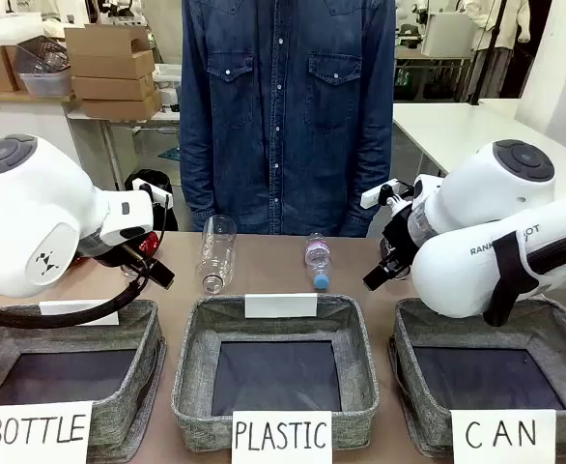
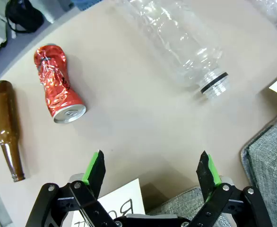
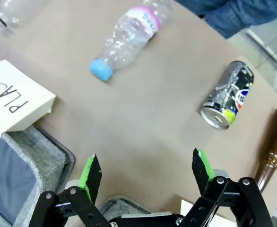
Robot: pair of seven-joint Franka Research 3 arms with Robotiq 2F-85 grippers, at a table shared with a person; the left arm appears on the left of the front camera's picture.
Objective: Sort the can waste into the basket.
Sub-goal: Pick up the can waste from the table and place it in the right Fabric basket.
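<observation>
The red dented can [image 2: 58,87] lies on its side on the tan table, ahead and to the left of my open left gripper [image 2: 151,163], well clear of its fingers. The dark black-blue can [image 3: 226,97] also lies on its side, ahead and to the right of my open right gripper [image 3: 145,165], which holds nothing. In the front view the grey basket labelled "CAN" [image 1: 401,362] sits at the near right. My right gripper [image 1: 382,271] hovers just beyond its far left corner. My left gripper [image 1: 155,271] hangs over the far edge of the "BOTTLE" basket [image 1: 153,367].
A large clear plastic bottle [image 2: 181,42] and a small one with a blue cap [image 3: 129,38] lie mid-table. A brown glass bottle lies beside each can [image 2: 6,127] [image 3: 271,142]. The "PLASTIC" basket [image 1: 191,367] stands at the near centre. A person in a denim shirt [image 1: 288,106] stands at the far side.
</observation>
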